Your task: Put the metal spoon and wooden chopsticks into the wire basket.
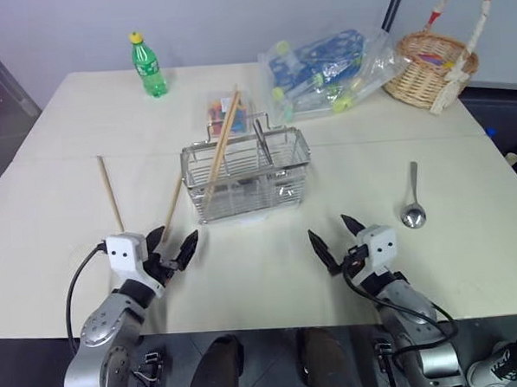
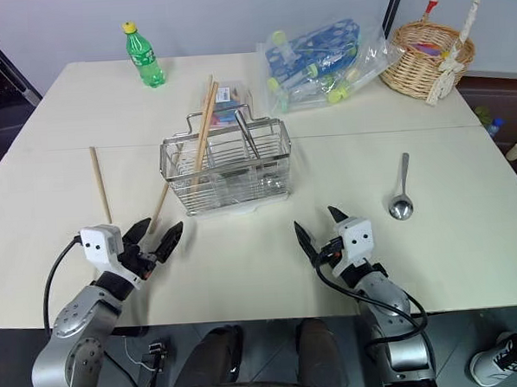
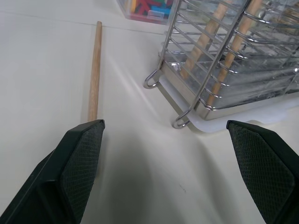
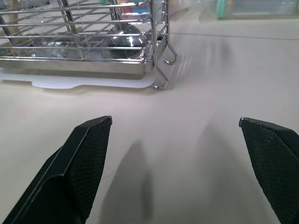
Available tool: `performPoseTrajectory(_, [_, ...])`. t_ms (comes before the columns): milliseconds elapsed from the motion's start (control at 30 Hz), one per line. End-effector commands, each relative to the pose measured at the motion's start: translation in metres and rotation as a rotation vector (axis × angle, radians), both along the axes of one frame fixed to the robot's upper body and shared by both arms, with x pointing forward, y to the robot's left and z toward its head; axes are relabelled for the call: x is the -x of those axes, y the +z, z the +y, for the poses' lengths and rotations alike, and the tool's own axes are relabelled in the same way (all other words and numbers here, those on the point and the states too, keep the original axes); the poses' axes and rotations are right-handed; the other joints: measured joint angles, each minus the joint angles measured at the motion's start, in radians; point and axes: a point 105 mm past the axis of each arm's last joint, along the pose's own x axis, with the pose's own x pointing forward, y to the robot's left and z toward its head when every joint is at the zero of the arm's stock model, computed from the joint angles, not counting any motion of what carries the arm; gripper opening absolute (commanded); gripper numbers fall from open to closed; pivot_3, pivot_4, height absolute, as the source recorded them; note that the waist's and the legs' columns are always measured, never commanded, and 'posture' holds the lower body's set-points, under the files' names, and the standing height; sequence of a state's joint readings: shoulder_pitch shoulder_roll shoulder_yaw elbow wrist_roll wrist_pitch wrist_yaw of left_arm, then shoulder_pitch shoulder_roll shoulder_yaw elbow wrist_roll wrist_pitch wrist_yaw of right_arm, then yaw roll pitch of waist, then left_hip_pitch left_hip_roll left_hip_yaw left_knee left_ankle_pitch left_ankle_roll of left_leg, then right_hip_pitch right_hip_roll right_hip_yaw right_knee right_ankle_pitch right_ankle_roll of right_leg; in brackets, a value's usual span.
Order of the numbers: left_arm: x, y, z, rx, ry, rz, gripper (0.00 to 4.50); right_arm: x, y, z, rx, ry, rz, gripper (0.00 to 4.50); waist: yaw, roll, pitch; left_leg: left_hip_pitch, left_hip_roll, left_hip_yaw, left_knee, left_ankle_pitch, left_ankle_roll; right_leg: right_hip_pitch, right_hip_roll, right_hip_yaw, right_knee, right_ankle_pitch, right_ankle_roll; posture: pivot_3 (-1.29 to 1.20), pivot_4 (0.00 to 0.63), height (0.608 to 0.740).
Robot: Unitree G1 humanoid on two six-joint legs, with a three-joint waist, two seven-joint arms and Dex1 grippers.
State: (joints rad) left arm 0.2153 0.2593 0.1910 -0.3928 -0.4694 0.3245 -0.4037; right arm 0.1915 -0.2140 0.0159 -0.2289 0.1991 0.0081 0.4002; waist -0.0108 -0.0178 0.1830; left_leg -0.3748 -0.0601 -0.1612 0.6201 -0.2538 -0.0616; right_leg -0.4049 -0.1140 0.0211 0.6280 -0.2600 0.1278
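On the bench (image 1: 271, 262), in the left eye view, the wire basket (image 1: 247, 173) stands mid-table with two wooden chopsticks (image 1: 223, 143) already leaning out of it. Two more lie loose: one (image 1: 110, 193) well to the basket's left, another (image 1: 173, 206) slanting just beside its near-left corner. The metal spoon (image 1: 412, 198) lies apart on the right, bowl toward the robot. The left hand (image 1: 169, 250) hovers spread and empty near the slanting stick's near end; the right hand (image 1: 333, 242) is likewise spread and empty, short of the spoon.

In the right eye view the same layout holds. The likely step is picking up the nearer loose stick with the left hand. To do it well, I would bring the fingers down astride the stick, square across its length, pinching nearer the middle than the tip so it does not swing when lifted, then tip it upright over the basket's rim.

In the left wrist view one fingertip (image 3: 79, 158) covers the stick's near end, so whether it touches the wood cannot be told. The basket's wires blur what rests inside beyond the two sticks.

In the right wrist view the basket's corner and feet (image 4: 161, 84) show ahead between spread fingers. A shiny rounded shape lies inside the basket, but I cannot say what it is. The white mat under the basket is only partly visible.
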Motion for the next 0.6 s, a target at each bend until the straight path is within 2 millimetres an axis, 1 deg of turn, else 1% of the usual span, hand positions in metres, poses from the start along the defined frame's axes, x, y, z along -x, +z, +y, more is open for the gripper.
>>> performPoseTrajectory(33, [-0.0013, 0.0109, 0.0018, -0.008, -0.001, -0.043, 4.39, -0.0015, 0.0095, 0.0034, -0.008, 0.009, -0.047, 4.50, 0.000, 0.000, 0.000, 0.000, 0.000, 0.000, 0.000, 0.000, 0.000, 0.000, 0.000, 0.000, 0.000, 0.000, 0.000, 0.00, 0.150, 0.740])
performPoseTrajectory(167, [0.0001, 0.0121, -0.0015, 0.004, -0.012, -0.047, 4.39, -0.0021, 0.0096, 0.0029, -0.009, 0.006, -0.047, 4.50, 0.000, 0.000, 0.000, 0.000, 0.000, 0.000, 0.000, 0.000, 0.000, 0.000, 0.000, 0.000, 0.000, 0.000, 0.000, 0.00, 0.150, 0.740])
performPoseTrajectory(600, [0.0019, 0.0112, -0.0017, 0.007, -0.007, -0.046, 4.39, -0.0018, 0.0092, 0.0014, -0.003, 0.006, -0.044, 4.50, 0.000, 0.000, 0.000, 0.000, 0.000, 0.000, 0.000, 0.000, 0.000, 0.000, 0.000, 0.000, 0.000, 0.000, 0.000, 0.00, 0.150, 0.740])
